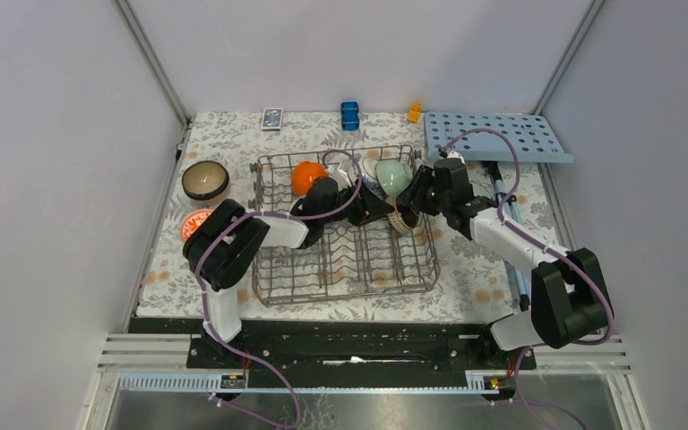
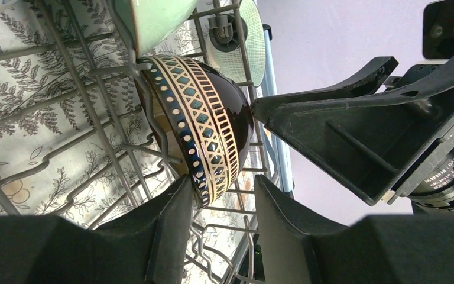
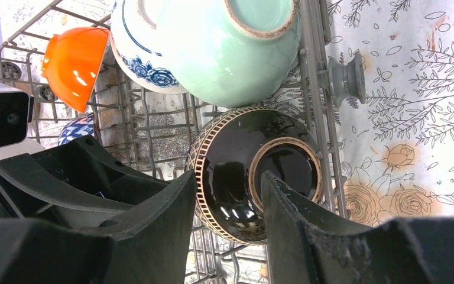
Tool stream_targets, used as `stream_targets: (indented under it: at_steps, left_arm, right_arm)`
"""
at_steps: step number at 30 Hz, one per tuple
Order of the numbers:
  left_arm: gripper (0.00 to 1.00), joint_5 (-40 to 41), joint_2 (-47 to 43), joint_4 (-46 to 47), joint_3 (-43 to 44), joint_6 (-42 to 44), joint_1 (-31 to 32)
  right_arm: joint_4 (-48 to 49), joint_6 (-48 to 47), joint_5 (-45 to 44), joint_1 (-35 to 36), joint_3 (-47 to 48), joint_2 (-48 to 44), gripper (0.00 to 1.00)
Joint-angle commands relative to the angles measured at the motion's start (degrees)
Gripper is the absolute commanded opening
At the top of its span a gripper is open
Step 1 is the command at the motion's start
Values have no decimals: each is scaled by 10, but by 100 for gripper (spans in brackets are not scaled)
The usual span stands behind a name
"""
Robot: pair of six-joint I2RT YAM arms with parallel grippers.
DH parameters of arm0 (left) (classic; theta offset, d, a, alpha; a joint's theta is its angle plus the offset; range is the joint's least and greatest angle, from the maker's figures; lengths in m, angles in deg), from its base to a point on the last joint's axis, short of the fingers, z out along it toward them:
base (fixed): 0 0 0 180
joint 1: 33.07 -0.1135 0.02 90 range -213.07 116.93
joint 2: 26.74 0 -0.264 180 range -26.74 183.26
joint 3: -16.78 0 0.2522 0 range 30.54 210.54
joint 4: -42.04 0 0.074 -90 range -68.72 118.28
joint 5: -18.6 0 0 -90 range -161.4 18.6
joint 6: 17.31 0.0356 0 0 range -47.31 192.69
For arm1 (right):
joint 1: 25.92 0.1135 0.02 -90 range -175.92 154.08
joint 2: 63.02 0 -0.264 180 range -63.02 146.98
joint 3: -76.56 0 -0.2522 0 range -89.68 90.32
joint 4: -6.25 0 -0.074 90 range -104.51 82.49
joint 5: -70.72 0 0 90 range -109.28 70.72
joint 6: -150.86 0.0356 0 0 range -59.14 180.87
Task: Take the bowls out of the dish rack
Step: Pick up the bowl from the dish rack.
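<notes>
Inside the dish rack (image 1: 279,269), the left gripper (image 2: 222,192) is standing open around the dark bowl's (image 2: 213,118) rim. The right gripper (image 3: 229,177) is touching that bowl, but I cannot tell if it is holding it.

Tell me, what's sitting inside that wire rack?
Inside the dish rack: an orange bowl, a pale green bowl, a blue-and-white bowl and a dark patterned bowl. A further blue patterned bowl is half covered. Whatever lies under the left arm cannot be seen.
</notes>
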Motion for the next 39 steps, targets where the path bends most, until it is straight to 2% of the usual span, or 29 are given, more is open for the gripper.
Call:
stream_targets:
  at_steps: [1, 9, 32, 39]
  left_arm:
    - [45, -25, 12, 60, 27, -10, 1]
    - [39, -40, 27, 109, 28, -36, 1]
    - [40, -59, 74, 166, 61, -53, 12]
    - [32, -62, 89, 200, 58, -68, 14]
  right_arm:
    - [19, 10, 14, -8, 5, 3, 51]
    - [21, 12, 18, -14, -2, 6, 49]
    - [28, 20, 32, -26, -25, 4, 48]
    - [31, 25, 40, -28, -24, 0, 47]
